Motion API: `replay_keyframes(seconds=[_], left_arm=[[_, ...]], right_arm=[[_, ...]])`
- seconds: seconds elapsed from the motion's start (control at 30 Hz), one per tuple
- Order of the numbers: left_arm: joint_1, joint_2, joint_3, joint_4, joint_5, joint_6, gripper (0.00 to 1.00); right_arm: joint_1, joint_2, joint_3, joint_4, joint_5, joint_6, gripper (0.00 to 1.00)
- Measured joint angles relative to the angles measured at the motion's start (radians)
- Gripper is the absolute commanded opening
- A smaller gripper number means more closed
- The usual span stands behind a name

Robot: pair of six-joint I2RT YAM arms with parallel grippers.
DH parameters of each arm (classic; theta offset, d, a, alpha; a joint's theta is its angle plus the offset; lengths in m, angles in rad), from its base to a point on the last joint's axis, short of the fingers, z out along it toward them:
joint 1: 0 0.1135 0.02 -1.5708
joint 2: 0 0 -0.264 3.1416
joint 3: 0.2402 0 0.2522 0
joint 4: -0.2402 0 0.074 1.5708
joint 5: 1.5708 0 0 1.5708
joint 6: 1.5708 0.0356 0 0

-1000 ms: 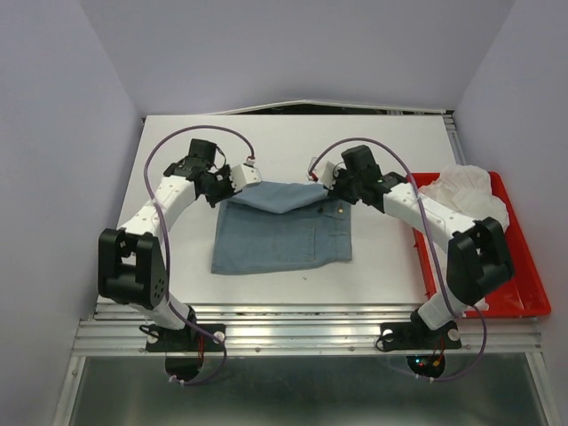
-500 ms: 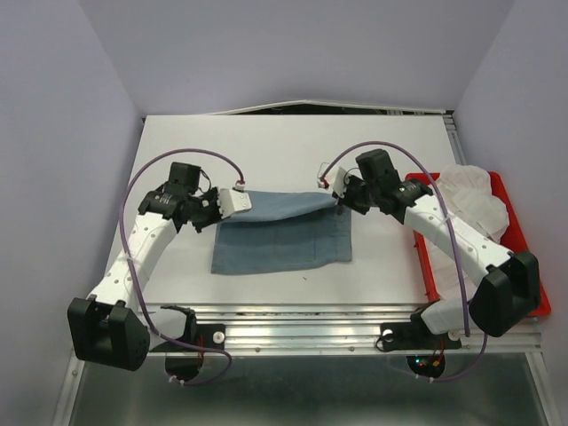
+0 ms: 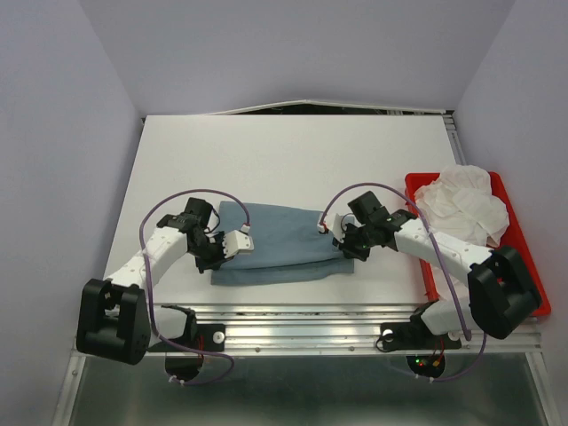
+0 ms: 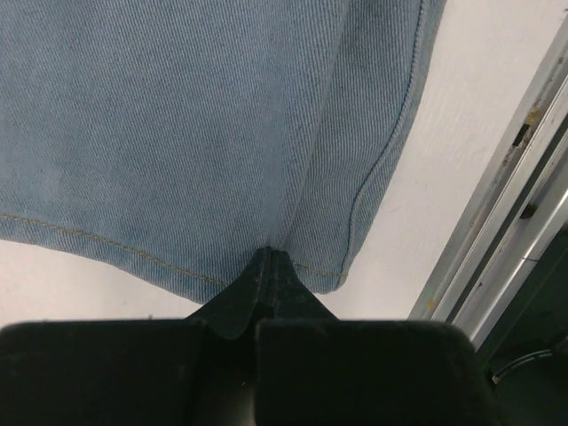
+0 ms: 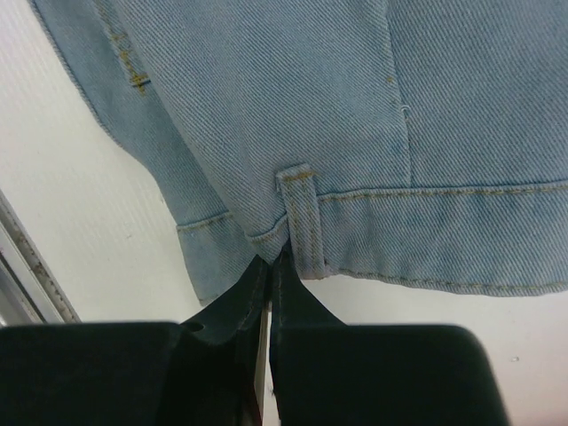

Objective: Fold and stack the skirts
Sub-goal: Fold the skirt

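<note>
My left gripper [image 3: 238, 241] and right gripper [image 3: 330, 227] pinch the skirt [image 3: 284, 238] mid-fold; next, I judge, lay the edge flat and let go.

three cams, one strip of denim

top cam: fixed, high & behind the arm bases, tilted down & fwd. wide view, takes in the whole surface [image 3: 293, 151], both arms and the red tray [image 3: 531, 257] at right.

left wrist cam: v. close, looks along the left end effector [image 4: 269, 259] onto the skirt [image 4: 177, 133], with a metal rail [image 4: 497, 222] at its right.

right wrist cam: equally close, looks past the right end effector [image 5: 269, 264] onto waistband & belt loop [image 5: 302, 213].

shared: each wrist view covers one near corner of the cloth that the top cam shows whole.
</note>
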Motion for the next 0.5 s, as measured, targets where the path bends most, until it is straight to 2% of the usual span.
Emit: replay_keyframes(seconds=[0.27, 0.5], left_arm=[[-0.007, 0.109, 0.0, 0.077, -0.017, -0.063, 0.0], [-0.006, 0.302, 0.143, 0.128, -0.053, -0.157, 0.0]], right_arm=[[0.002, 0.087, -0.015, 0.077, 0.014, 0.053, 0.01], [0.002, 0.206, 0.081, 0.096, 0.076, 0.097, 0.01]])
